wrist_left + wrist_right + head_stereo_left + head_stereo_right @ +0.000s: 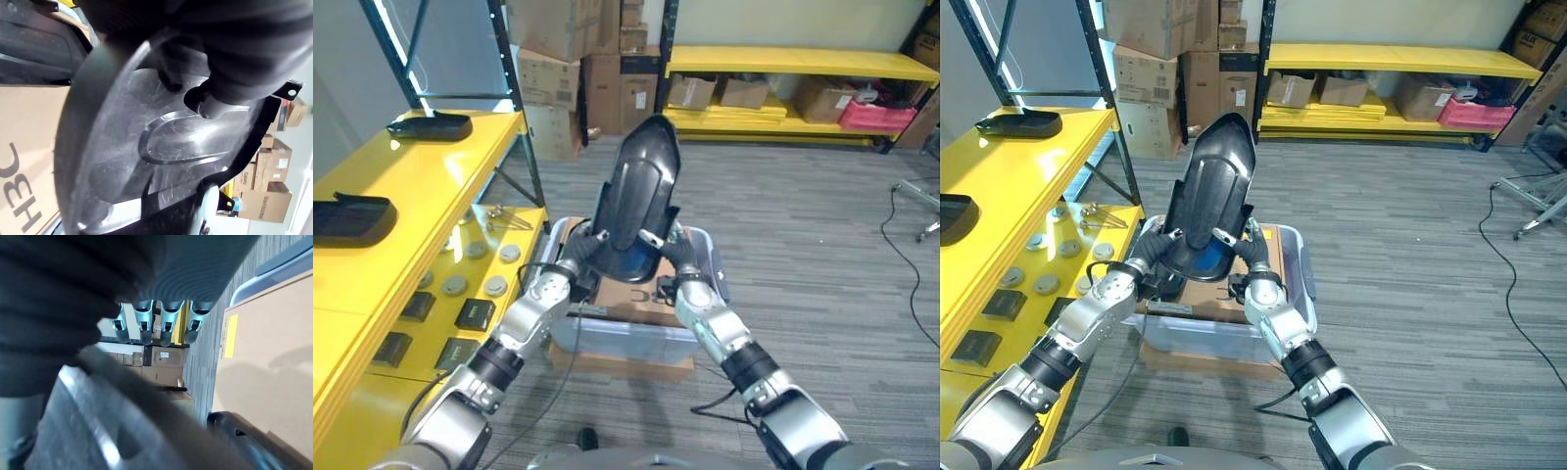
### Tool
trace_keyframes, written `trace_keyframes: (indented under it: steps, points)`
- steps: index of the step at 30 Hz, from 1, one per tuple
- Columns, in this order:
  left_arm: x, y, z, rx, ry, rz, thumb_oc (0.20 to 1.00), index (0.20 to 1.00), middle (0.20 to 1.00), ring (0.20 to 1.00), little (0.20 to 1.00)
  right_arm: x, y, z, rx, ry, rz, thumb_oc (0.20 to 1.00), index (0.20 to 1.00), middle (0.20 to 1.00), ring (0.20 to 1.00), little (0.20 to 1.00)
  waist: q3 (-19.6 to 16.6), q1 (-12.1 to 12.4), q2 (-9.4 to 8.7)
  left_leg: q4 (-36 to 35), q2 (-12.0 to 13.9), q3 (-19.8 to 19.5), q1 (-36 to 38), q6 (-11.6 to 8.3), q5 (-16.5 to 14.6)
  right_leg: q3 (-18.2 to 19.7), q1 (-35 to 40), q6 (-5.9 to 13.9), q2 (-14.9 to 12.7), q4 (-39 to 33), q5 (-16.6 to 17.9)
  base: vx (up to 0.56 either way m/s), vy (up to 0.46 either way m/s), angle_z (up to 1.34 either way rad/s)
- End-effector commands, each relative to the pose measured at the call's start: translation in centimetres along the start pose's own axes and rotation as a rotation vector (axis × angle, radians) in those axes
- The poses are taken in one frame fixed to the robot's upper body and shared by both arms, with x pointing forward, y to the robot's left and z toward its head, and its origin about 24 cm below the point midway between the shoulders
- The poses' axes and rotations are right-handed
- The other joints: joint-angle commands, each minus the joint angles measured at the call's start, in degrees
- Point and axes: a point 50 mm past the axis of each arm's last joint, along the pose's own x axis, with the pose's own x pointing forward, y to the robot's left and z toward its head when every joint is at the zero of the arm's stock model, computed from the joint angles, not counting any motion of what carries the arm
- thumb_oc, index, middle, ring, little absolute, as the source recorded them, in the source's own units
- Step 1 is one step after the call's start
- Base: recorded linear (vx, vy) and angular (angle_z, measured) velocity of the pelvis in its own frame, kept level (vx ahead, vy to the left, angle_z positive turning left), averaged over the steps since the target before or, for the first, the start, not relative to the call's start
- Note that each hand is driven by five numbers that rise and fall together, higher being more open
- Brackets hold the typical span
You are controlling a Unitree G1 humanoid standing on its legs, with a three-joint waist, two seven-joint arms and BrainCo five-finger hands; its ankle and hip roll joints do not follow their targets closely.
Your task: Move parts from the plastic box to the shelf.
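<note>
Above the clear plastic box [626, 338], the left hand grips the glossy black curved plastic part [636, 196] upright: left hand curled round its lower edge, right hand open beside it, yellow shelf [421, 186] left.

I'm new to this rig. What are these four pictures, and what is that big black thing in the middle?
This is a humanoid robot seen from its own cameras. Two pictures come from its head, looking down; the other two sit on its wrists, very close up. The left robot hand holds a large glossy black curved plastic part upright, with the right robot hand open beside it, above a clear plastic box on the floor, which holds brown cardboard. On the robot's left stands a yellow metal shelf, with two similar black parts already lying on it.
</note>
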Motion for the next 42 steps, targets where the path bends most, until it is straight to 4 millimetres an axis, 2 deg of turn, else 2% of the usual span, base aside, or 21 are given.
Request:
trace_keyframes:
  steps: [1, 4, 5, 6, 8, 11, 12, 15, 17, 18, 21, 22, 23, 24, 26, 29, 32, 36, 38, 40, 42]
  points:
    - [-0.9, 4.4, 6.2, -0.042, -0.374, 0.170, 0.200, 0.200, 0.200, 0.200, 0.200, -0.9, -8.3, -2.2, -0.163, 0.024, -0.271, 1.000, 1.000, 1.000, 1.000, 1.000, -2.1, 1.9, 0.39, -0.1, 1.3, -0.9, 4.2, -1.85, -7.1, -2.4, -2.5, 0.61, 1.8, 0.1, -0.8, 0.00, 0.000, 0.00]
    - [-2.0, 6.6, 6.0, -0.029, -0.385, 0.243, 0.200, 0.200, 0.200, 0.200, 0.200, -2.0, -10.2, -3.7, -0.197, 0.068, -0.327, 1.000, 1.000, 1.000, 1.000, 1.000, -2.1, 1.8, 0.47, -0.1, 1.3, -0.8, 4.0, -1.77, -7.1, -2.4, -2.7, 0.67, 1.8, 0.1, -0.8, -0.03, 0.027, 0.00]
    - [-3.8, 9.4, 5.3, -0.018, -0.387, 0.341, 0.200, 0.200, 0.200, 0.200, 0.200, -3.7, -12.8, -5.9, -0.246, 0.153, -0.395, 1.000, 1.000, 1.000, 1.000, 1.000, -1.9, 1.7, 0.55, -0.1, 1.3, -0.9, 3.7, -1.82, -7.1, -2.6, -3.0, 0.80, 1.7, 0.1, -0.8, -0.05, 0.047, -0.04]
    - [-4.5, 10.5, 5.0, -0.020, -0.384, 0.377, 0.200, 0.200, 0.200, 0.200, 0.200, -4.6, -13.7, -6.9, -0.269, 0.192, -0.411, 1.000, 1.000, 1.000, 1.000, 1.000, -1.8, 1.6, 0.55, -0.1, 1.3, -0.9, 3.5, -1.81, -7.1, -2.8, -3.0, 0.85, 1.7, 0.1, -0.8, -0.05, 0.046, -0.06]
    - [-5.4, 11.6, 4.8, -0.014, -0.382, 0.416, 0.200, 0.200, 0.200, 0.200, 0.200, -5.6, -14.6, -8.1, -0.282, 0.246, -0.426, 1.000, 1.000, 1.000, 1.000, 1.000, -1.7, 1.6, 0.54, -0.1, 1.2, -1.1, 3.3, -1.81, -7.1, -2.9, -3.1, 0.94, 1.6, 0.1, -0.8, -0.03, 0.031, -0.03]
    - [-7.6, 13.8, 4.5, 0.005, -0.385, 0.502, 0.200, 0.200, 0.200, 0.200, 0.200, -8.2, -16.1, -11.2, -0.326, 0.390, -0.437, 1.000, 1.000, 1.000, 1.000, 1.000, -1.4, 2.0, 0.49, -0.1, 1.0, -1.5, 2.8, -1.79, -7.2, -3.1, -3.4, 1.22, 1.4, 0.1, -0.7, -0.03, 0.050, 0.01]
    - [-8.7, 14.7, 4.5, 0.010, -0.398, 0.550, 0.200, 0.200, 0.200, 0.200, 0.200, -9.8, -16.3, -13.1, -0.333, 0.491, -0.419, 1.000, 1.000, 1.000, 1.000, 1.000, -1.2, 2.3, 0.46, -0.1, 0.8, -1.8, 2.4, -1.77, -7.3, -3.3, -3.5, 1.39, 1.2, 0.1, -0.7, -0.03, 0.056, 0.06]
    - [-10.3, 15.9, 4.7, 0.014, -0.420, 0.610, 0.200, 0.200, 0.200, 0.200, 0.200, -12.4, -15.7, -16.0, -0.322, 0.668, -0.365, 1.000, 1.000, 1.000, 1.000, 1.000, -1.0, 2.9, 0.49, -0.1, 0.4, -2.7, 1.8, -1.65, -7.3, -3.5, -3.7, 1.63, 0.9, 0.1, -0.7, -0.04, 0.062, 0.05]
    - [-11.8, 16.5, 4.8, 0.050, -0.442, 0.668, 0.200, 0.200, 0.200, 0.200, 0.200, -15.6, -14.1, -19.2, -0.298, 0.850, -0.298, 1.000, 1.000, 1.000, 1.000, 1.000, -0.7, 4.0, 0.53, -0.1, -0.2, -4.1, 1.2, -1.49, -7.2, -3.8, -3.6, 1.91, 0.4, 0.1, -0.5, -0.03, 0.060, 0.07]
    - [-11.9, 16.6, 4.8, 0.053, -0.444, 0.675, 0.200, 0.200, 0.200, 0.200, 0.200, -16.1, -13.8, -19.6, -0.291, 0.878, -0.289, 1.000, 1.000, 1.000, 1.000, 1.000, -0.7, 4.1, 0.50, -0.1, -0.3, -4.4, 1.1, -1.45, -7.2, -3.8, -3.6, 1.96, 0.3, 0.1, -0.5, -0.01, 0.034, 0.17]
    - [-12.4, 16.8, 4.7, 0.054, -0.452, 0.701, 0.200, 0.200, 0.200, 0.200, 0.200, -19.5, -12.4, -22.2, -0.207, 1.050, -0.266, 1.000, 1.000, 1.000, 1.000, 1.000, -0.3, 4.9, 0.69, -0.1, -1.1, -6.7, 0.9, -0.85, -7.3, -3.0, -3.7, 1.97, 0.2, 1.7, -1.5, 0.00, 0.030, 0.21]
    - [-12.1, 16.7, 4.7, 0.052, -0.454, 0.684, 0.200, 0.200, 0.200, 0.200, 0.200, -22.0, -11.8, -23.6, -0.137, 1.150, -0.265, 1.000, 1.000, 1.000, 1.000, 1.000, -0.1, 4.8, 0.95, -0.1, -1.7, -9.5, 0.5, -0.27, -7.1, -0.6, -4.6, 1.36, 1.2, 3.7, -2.7, -0.01, 0.018, 0.35]
    - [-12.0, 16.7, 4.7, 0.051, -0.454, 0.681, 0.200, 0.200, 0.200, 0.200, 0.200, -22.2, -11.7, -23.8, -0.129, 1.163, -0.264, 1.000, 1.000, 1.000, 1.000, 1.000, -0.2, 4.7, 0.97, -0.1, -1.8, -10.0, 0.2, -0.20, -6.9, -0.2, -4.9, 1.21, 1.4, 3.9, -2.7, 0.01, 0.005, 0.48]
    - [-11.5, 16.4, 4.6, 0.053, -0.461, 0.645, 0.200, 0.200, 0.200, 0.200, 0.200, -23.8, -11.7, -24.4, -0.077, 1.216, -0.286, 1.000, 1.000, 1.000, 1.000, 1.000, 0.1, 3.8, 1.10, -0.1, -2.4, -12.6, 0.4, 0.15, -6.7, 3.1, -5.1, 0.33, 3.2, 5.0, -3.5, 0.02, -0.003, 0.67]
    - [-10.7, 15.6, 4.9, 0.050, -0.474, 0.601, 0.200, 0.200, 0.200, 0.200, 0.200, -25.2, -11.8, -24.8, -0.031, 1.270, -0.312, 1.000, 1.000, 1.000, 1.000, 1.000, 0.4, 2.6, 1.23, -0.1, -3.2, -16.1, 0.2, 0.13, -6.0, 5.8, -5.4, -0.60, 5.2, 5.9, -4.0, 0.02, -0.009, 1.56]
    - [-10.4, 15.0, 5.3, 0.031, -0.465, 0.604, 0.200, 0.200, 0.200, 0.200, 0.200, -25.6, -11.6, -25.1, -0.087, 1.333, -0.180, 1.000, 1.000, 1.000, 1.000, 1.000, 1.3, 4.4, 1.16, -0.1, -3.4, -18.3, -0.9, -0.82, -4.9, 4.1, -5.0, -1.60, 6.0, 5.5, -4.5, -0.07, -0.043, 2.42]
    - [-10.2, 14.8, 5.0, 0.022, -0.455, 0.595, 0.200, 0.200, 0.200, 0.200, 0.200, -25.4, -11.6, -25.1, -0.065, 1.346, -0.182, 1.000, 1.000, 1.000, 1.000, 1.000, 1.5, 4.8, 1.12, -0.1, -3.1, -18.2, -1.8, -1.42, -4.3, 2.9, -5.0, -1.92, 6.5, 4.9, -4.5, -0.08, -0.020, 0.86]
    - [-10.0, 14.4, 4.4, -0.010, -0.430, 0.558, 0.200, 0.200, 0.200, 0.200, 0.200, -25.3, -12.2, -25.0, -0.087, 1.350, -0.162, 1.000, 1.000, 1.000, 1.000, 1.000, 2.1, 4.3, 1.06, -0.1, -0.7, -11.0, -4.0, -3.38, -3.4, -2.6, -4.6, -2.34, 6.5, 4.0, -5.1, -0.07, 0.004, 1.15]
    - [-9.7, 13.6, 3.9, -0.017, -0.427, 0.513, 0.200, 0.200, 0.200, 0.200, 0.200, -25.9, -12.5, -25.1, -0.080, 1.360, -0.165, 1.000, 1.000, 1.000, 1.000, 1.000, 3.3, 3.4, 1.02, 0.1, 1.2, -2.9, -5.6, -4.40, -2.2, -6.9, -4.0, -2.70, 5.9, 4.4, -5.4, 0.01, 0.081, 1.50]
    - [-9.7, 13.3, 3.7, -0.020, -0.428, 0.499, 0.200, 0.200, 0.200, 0.200, 0.200, -25.9, -12.6, -25.0, -0.083, 1.361, -0.167, 1.000, 1.000, 1.000, 1.000, 1.000, 3.7, 3.4, 1.30, -0.1, 1.6, -1.3, -6.5, -4.72, -1.6, -7.8, -4.0, -2.79, 5.7, 4.9, -5.6, 0.05, 0.097, 1.16]
    - [-9.7, 12.9, 3.4, -0.031, -0.430, 0.476, 0.200, 0.200, 0.200, 0.200, 0.200, -25.8, -13.0, -25.0, -0.111, 1.360, -0.176, 1.000, 1.000, 1.000, 1.000, 1.000, 4.8, 3.8, 2.20, -0.1, 2.8, 1.3, -9.7, -6.57, 0.6, -8.9, -2.9, -2.98, 5.6, 6.5, -7.3, 0.20, 0.151, 1.12]
